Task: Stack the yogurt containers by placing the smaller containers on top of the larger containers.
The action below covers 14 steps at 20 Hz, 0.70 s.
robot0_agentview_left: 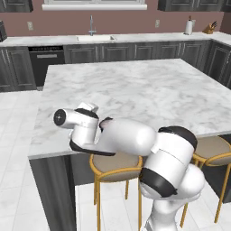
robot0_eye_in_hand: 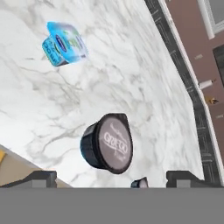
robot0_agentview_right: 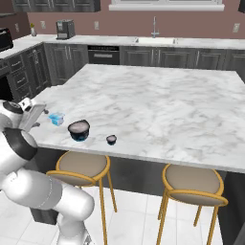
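Note:
Three yogurt containers stand near the front left edge of the marble island [robot0_agentview_right: 158,105]. The translucent light-blue cup [robot0_agentview_right: 56,118] [robot0_eye_in_hand: 64,43] is leftmost. Right of it sits the wide dark cup [robot0_agentview_right: 79,130] [robot0_eye_in_hand: 109,143] with a pale top. Further right is the tiny dark cup [robot0_agentview_right: 111,139], cut off at the bottom of the hand view [robot0_eye_in_hand: 140,183]. My gripper [robot0_agentview_right: 42,115] [robot0_eye_in_hand: 111,179] hovers just left of the light-blue cup, by the island's left corner. It is open, with its fingertips [robot0_eye_in_hand: 41,178] wide apart and nothing between them. My arm covers the cups in the left base view.
Two gold-legged stools [robot0_agentview_right: 82,167] [robot0_agentview_right: 194,184] stand under the island's front edge. A back counter with a sink [robot0_agentview_right: 154,40] and a coffee machine [robot0_agentview_right: 64,28] runs along the far wall. The rest of the island top is bare marble.

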{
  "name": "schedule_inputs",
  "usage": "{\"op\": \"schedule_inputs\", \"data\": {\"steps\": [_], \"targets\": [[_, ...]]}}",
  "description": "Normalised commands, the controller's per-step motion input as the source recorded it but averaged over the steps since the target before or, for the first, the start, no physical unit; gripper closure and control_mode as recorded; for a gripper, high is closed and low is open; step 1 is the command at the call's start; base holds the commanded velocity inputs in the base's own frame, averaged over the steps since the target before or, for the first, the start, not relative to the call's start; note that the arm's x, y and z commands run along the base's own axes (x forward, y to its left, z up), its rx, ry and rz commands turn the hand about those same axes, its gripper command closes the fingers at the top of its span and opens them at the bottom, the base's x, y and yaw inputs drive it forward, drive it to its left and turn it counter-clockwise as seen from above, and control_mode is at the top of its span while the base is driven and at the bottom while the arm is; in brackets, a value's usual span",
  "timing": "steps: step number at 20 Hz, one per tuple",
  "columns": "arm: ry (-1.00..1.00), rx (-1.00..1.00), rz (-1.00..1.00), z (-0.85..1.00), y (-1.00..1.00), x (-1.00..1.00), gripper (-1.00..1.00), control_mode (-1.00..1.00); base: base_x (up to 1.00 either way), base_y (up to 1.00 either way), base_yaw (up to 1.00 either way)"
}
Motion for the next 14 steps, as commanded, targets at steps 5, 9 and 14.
{"op": "schedule_inputs", "data": {"steps": [5,9,14], "targets": [[0.00,0.00,0.00,-0.06,0.06,0.37,-1.00,-1.00,0.00,0.00,0.00],[0.00,0.00,0.00,-0.07,0.12,0.30,-1.00,-1.00,0.00,0.00,0.00],[0.00,0.00,0.01,-0.07,0.16,0.22,-1.00,-1.00,0.00,0.00,0.00]]}}
